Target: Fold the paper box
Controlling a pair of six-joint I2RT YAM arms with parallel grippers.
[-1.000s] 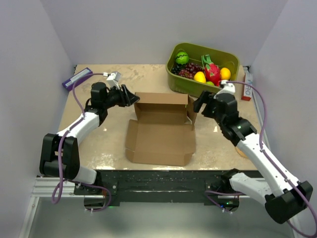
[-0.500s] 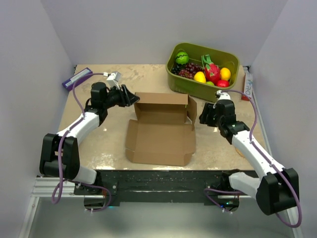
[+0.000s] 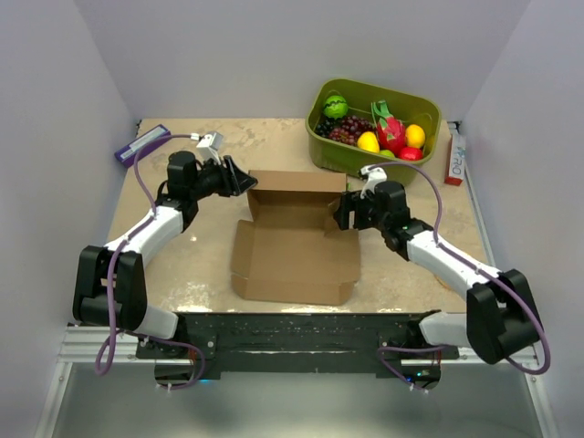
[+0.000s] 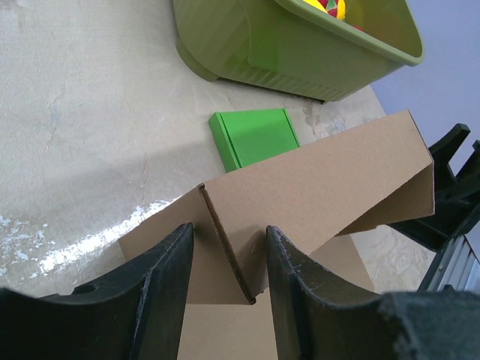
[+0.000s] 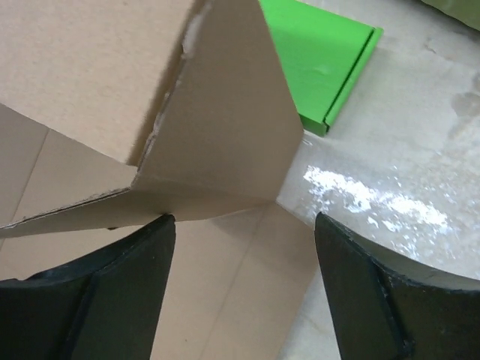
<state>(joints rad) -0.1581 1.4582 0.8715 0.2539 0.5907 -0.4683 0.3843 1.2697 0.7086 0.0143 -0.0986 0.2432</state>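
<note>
The brown paper box [image 3: 297, 239] lies open mid-table, back wall up and front flap flat. My left gripper [image 3: 245, 181] is at its back left corner. In the left wrist view the jaws [image 4: 229, 232] are open and straddle the edge of a corner flap of the box [image 4: 322, 180], with a gap on each side. My right gripper [image 3: 339, 214] is at the box's right side. In the right wrist view it [image 5: 244, 225] stands wide open over the box floor, its left finger just under a raised side flap [image 5: 225, 127].
An olive-green bin [image 3: 429, 102] of fruit stands at the back right, close behind the box. A small flat green box [image 4: 255, 139] lies between the bin and the paper box. A purple packet [image 3: 141, 143] lies at the back left, a red-and-white one [image 3: 453, 161] at the right edge.
My right arm has swung left and down, from beside the bin to the box's right side flap. Its jaws narrowed and then widened again. The left arm has not moved.
</note>
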